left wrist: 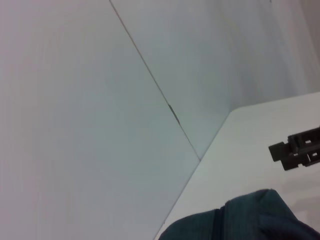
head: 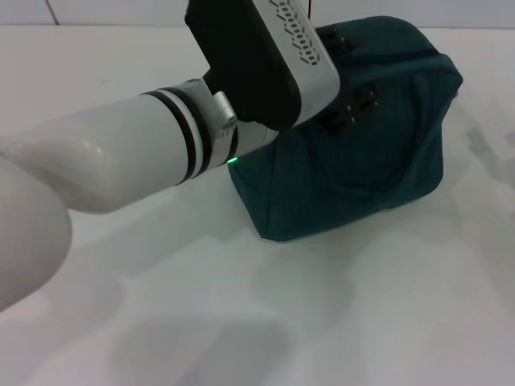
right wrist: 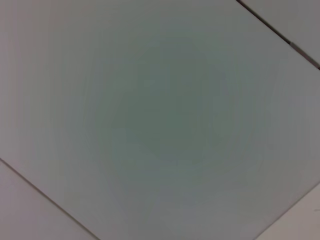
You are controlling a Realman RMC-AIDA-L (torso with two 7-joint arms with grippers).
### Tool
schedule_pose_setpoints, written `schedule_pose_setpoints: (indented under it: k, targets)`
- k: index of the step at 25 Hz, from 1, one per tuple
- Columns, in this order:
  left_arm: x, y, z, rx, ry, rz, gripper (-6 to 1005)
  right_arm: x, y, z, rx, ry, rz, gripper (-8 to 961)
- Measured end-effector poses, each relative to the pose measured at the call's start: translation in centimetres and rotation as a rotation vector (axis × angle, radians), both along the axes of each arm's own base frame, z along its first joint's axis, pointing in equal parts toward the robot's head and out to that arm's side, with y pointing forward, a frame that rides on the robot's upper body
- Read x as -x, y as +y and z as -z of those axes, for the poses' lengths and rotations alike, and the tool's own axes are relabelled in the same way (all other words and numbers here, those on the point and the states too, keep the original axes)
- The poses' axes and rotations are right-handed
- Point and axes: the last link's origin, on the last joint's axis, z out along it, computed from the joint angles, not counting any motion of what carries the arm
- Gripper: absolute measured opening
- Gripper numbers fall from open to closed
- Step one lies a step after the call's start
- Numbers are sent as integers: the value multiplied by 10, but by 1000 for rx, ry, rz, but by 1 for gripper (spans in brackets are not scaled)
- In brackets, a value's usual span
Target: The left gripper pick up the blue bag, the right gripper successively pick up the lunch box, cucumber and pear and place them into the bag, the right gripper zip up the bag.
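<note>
The blue bag (head: pixel 362 153) rests on the white table (head: pixel 322 322) at the far right, looking closed, its side facing me. My left arm reaches across from the left, and the left gripper (head: pixel 348 76) is at the bag's top, mostly hidden by the wrist. In the left wrist view the bag's top edge (left wrist: pixel 250 220) shows, with a black slotted part of the right gripper over the table beyond it. The lunch box, cucumber and pear are out of view. The right wrist view holds only a pale wall.
The left arm's white forearm (head: pixel 121 161) and black-and-white wrist housing (head: pixel 265 56) cover the table's left and middle back. A pale panelled wall (left wrist: pixel 100 100) rises behind the table's far edge.
</note>
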Motion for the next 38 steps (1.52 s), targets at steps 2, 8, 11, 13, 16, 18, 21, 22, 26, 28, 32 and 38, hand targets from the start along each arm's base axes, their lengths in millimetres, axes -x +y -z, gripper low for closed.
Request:
schedule_pose_setpoints:
  k: [2,8,11,13,16,18,21,22,26,28,32,38]
  targets:
    - [-1,0,-1,0,-12,-6,399,1,0,-1,-2,0,-6,857]
    - [-15,0,-17,5,-98,-22,645,11,-6,-7,-45,-23,-106,856]
    - [-28,3,-37,40,-221,-52,782,25,-13,-13,-109,-60,-229,857]
    - [-34,8,-49,74,-296,-75,835,34,-19,-16,-151,-89,-308,857]
    - [-35,20,-67,156,-416,-131,860,49,-28,-20,-194,-150,-462,857]
    - [-29,27,-77,217,-466,-160,876,60,-34,-21,-200,-192,-581,856]
    - [-7,33,-91,398,-570,-187,891,77,-42,-18,-176,-256,-775,856]
    - [1,33,-95,439,-586,-184,890,81,-44,-18,-172,-274,-816,855]
    - [37,20,-108,587,-615,-133,887,93,-51,-9,-128,-375,-993,853]
    - [55,10,-113,620,-631,-96,887,95,-54,-5,-93,-408,-1053,852]
    - [104,-16,-116,611,-661,-23,887,96,-58,0,-27,-428,-1110,850]
    - [150,-44,-99,590,-615,39,887,96,-58,12,133,-431,-1152,850]
